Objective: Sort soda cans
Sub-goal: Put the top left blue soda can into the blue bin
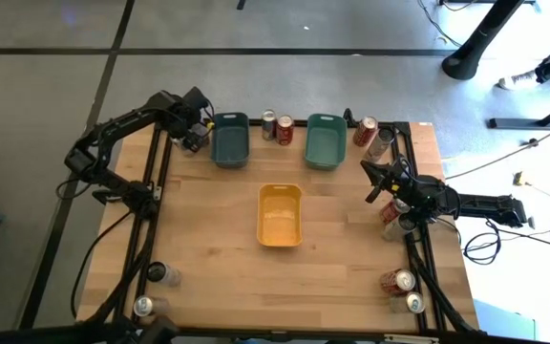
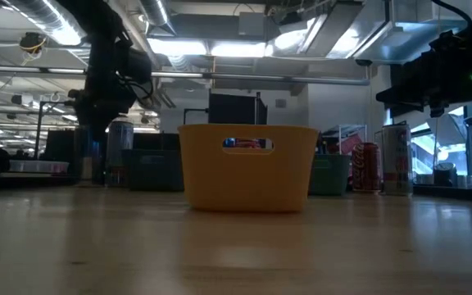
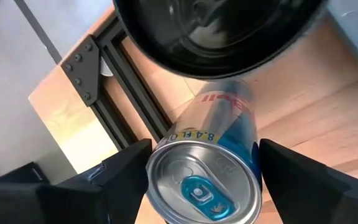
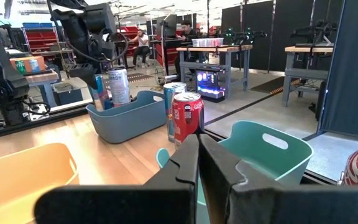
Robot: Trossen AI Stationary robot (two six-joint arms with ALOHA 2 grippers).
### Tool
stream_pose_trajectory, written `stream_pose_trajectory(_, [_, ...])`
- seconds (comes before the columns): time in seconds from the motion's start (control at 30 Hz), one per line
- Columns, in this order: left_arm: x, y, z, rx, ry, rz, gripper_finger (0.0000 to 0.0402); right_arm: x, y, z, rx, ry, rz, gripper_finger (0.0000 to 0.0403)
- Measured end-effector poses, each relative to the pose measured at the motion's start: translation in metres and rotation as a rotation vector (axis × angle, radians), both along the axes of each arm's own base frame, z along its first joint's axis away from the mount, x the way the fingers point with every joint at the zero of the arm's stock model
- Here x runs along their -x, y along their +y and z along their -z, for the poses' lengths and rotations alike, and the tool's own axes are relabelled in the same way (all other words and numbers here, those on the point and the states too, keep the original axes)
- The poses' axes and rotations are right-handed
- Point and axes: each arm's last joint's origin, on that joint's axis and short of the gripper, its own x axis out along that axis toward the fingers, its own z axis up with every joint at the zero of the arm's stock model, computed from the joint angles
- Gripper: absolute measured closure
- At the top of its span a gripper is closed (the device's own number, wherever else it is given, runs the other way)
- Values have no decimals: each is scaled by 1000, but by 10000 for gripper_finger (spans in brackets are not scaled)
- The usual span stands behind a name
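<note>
In the left wrist view is a silver-and-blue can point(image 3: 207, 177), seen top-on between the two dark fingers point(image 3: 120, 177) of the left gripper point(image 1: 196, 134); each finger stands just beside the can wall, but contact cannot be confirmed, so the jaws are parted to about can width and either closing on or loosely holding it. In the high view this gripper sits at the far left corner of the tabletop point(image 1: 208, 277), just beside the grey-blue bin point(image 1: 229, 139). The right wrist view shows the left arm's can point(image 4: 118, 86) upright near that bin's far rim. The step in hand appears to be the transfer of one silver can to the grey-blue bin, either at the grasp or just short of release. The next move calls for a confirmed grip, clearance over the bin rim, and release with the can fully inside the walls. The right gripper point(image 1: 378, 182) waits at the right side of the tabletop, fingers point(image 4: 185, 162) closed together and empty, aimed toward the teal bin point(image 1: 324, 139). Remaining cans are spread out: two between the far bins point(image 1: 277, 126), two at the far right corner point(image 1: 370, 136), some under the right arm point(image 1: 392, 220), two at the near right corner point(image 1: 401, 289) and two at the near left corner point(image 1: 151, 287). The yellow bin point(image 1: 280, 214) at centre looks empty, so sorting is judged to be at an early stage.
</note>
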Motion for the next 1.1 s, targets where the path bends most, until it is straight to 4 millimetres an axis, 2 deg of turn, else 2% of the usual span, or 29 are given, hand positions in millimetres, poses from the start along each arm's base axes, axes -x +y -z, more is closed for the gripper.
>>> stream_pose_trajectory(0.33, [4,2,5,77,-77,-22,94,0,0,0,0,-3,0,388])
stream_pose_trajectory(0.57, [7,-2,15,148,-111,-5,117,0,0,0,0,-4,0,388])
stream_pose_trajectory(0.87, [6,-4,15,147,-98,9,177,0,0,-1,1,-10,0,388])
stream_pose_trajectory(1.1, [5,-13,7,129,-103,24,177,0,0,-1,13,-5,0,388])
